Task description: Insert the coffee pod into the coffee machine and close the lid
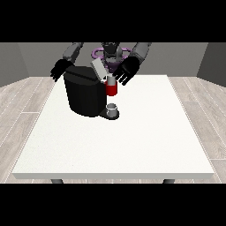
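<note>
The black coffee machine (84,95) stands on the white bench (132,141) towards its far edge, left of the middle, with its grey lid (99,69) tilted up and open so the pod slot is reachable from above. A small grey cup (112,109) sits on the machine's tray at its front right, below the outlet. The hand at the view's right (126,70) hangs with its fingers spread and pointing down, just above the red part (111,89) at the machine's right shoulder. A small pale piece on top of it (111,80), likely the coffee pod, sits right under those fingers; whether they touch it I cannot tell. The pod looks to be at or in the slot, so the lid remains to be shut. The hand at the view's left (58,69) hovers beyond the machine's far left corner, fingers splayed, holding nothing, probably kept clear or ready to steady the body.
</note>
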`<state>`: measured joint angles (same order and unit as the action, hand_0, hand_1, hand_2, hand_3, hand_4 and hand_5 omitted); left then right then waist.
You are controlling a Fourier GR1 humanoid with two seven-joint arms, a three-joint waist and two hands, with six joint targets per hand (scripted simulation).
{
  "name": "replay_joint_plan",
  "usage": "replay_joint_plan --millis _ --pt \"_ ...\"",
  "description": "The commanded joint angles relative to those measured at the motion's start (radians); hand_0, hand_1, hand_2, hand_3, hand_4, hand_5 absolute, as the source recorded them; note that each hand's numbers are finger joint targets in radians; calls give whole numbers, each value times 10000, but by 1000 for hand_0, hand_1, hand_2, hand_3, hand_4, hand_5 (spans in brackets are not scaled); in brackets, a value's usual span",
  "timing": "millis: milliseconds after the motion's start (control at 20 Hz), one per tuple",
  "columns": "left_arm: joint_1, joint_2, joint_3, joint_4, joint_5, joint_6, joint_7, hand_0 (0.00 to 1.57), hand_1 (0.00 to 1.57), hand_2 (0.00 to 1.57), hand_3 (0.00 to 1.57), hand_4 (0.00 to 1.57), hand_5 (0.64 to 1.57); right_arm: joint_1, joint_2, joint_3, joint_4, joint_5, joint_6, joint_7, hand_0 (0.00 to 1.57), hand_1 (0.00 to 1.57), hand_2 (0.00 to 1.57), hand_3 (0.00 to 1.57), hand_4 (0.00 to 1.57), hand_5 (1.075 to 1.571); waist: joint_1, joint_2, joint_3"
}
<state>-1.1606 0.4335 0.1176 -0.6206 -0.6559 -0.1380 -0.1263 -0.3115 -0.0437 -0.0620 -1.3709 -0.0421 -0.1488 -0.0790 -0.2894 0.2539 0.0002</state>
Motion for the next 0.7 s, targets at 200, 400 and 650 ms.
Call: replay_joint_plan --millis 200,400,650 --pt "69 -381 -82 225 -191 215 164 1221 1221 1265 1171 485 1571 -121 192 271 -240 168 -232 445 0 0 0 0 437 1571 -79 39 -2" --pt "97 -106 16 270 -97 -193 -61 1211 1211 1239 1123 460 1571 89 -8 96 -187 36 -62 438 0 0 0 0 364 1571 -67 3 -2" --pt "-178 -21 -54 170 -316 -114 234 1134 1134 1170 999 457 1571 -226 -291 -226 -79 -225 171 353 0 0 0 0 401 1571 -77 12 0"
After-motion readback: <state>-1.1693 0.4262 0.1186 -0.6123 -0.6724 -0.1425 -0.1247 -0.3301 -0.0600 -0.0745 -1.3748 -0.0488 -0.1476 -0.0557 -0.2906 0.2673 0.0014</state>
